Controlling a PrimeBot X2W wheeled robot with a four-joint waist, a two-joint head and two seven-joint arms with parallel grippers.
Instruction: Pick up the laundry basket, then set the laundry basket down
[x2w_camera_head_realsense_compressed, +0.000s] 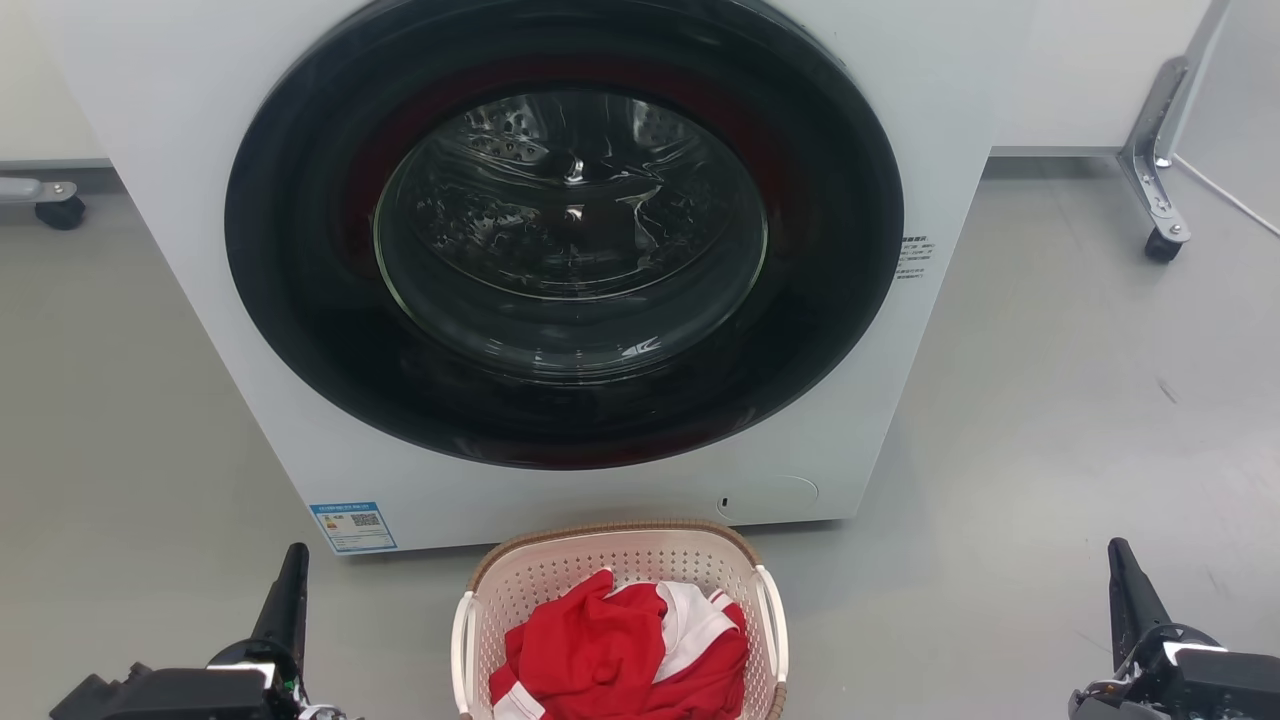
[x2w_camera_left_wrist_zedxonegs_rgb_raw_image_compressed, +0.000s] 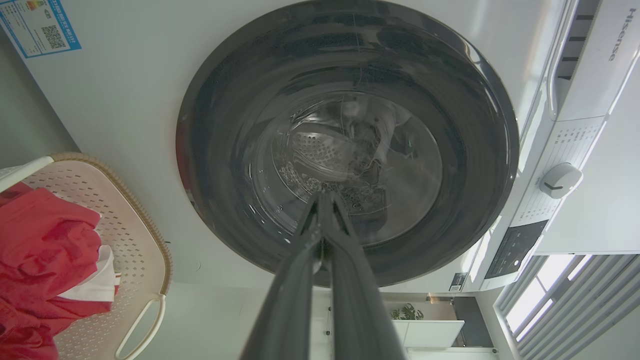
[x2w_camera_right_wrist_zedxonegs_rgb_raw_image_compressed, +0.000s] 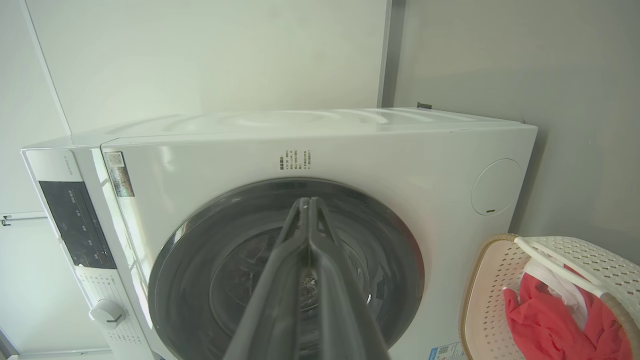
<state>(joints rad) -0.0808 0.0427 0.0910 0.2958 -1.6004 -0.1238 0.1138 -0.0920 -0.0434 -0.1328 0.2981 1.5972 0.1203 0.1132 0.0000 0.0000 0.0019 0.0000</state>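
— First the left gripper (x2w_camera_head_realsense_compressed: 292, 562): where, and how set?

— Down at 7 o'clock in the head view, pointing up toward 12. Pressed shut into a single dark blade, with nothing clamped. Same in the left wrist view: fingers (x2w_camera_left_wrist_zedxonegs_rgb_raw_image_compressed: 300, 280) flat against each other, tips lying over the glass of a round dark door (x2w_camera_left_wrist_zedxonegs_rgb_raw_image_compressed: 225, 125).

— And the right gripper (x2w_camera_head_realsense_compressed: 1122, 565)?

— At 5 o'clock, likewise pointing up toward 12, likewise closed on nothing.

— Then the laundry basket (x2w_camera_head_realsense_compressed: 560, 572)?

— Stands on the grey floor (x2w_camera_head_realsense_compressed: 1050, 400) at 6 o'clock, between the two grippers, well apart from both and touched by neither. Cream-white and perforated, with a brown woven-look rim and white side handles (x2w_camera_head_realsense_compressed: 461, 640). Holds crumpled red and white clothing (x2w_camera_head_realsense_compressed: 600, 650). Cut off at the near end by the bottom edge of the head view.

— Beyond that?

— Just past the basket toward 12 o'clock, a white washer (x2w_camera_head_realsense_compressed: 170, 150); touching it or not, hard to tell. Round dark door shut, with the metal drum visible through the glass. Blue label (x2w_camera_head_realsense_compressed: 352, 526) on the lower front, at 7 o'clock from the door. Farther out, a castor foot (x2w_camera_head_realsense_compressed: 1162, 243) at 2 o'clock and a second castor foot (x2w_camera_head_realsense_compressed: 60, 212) at 10 o'clock.
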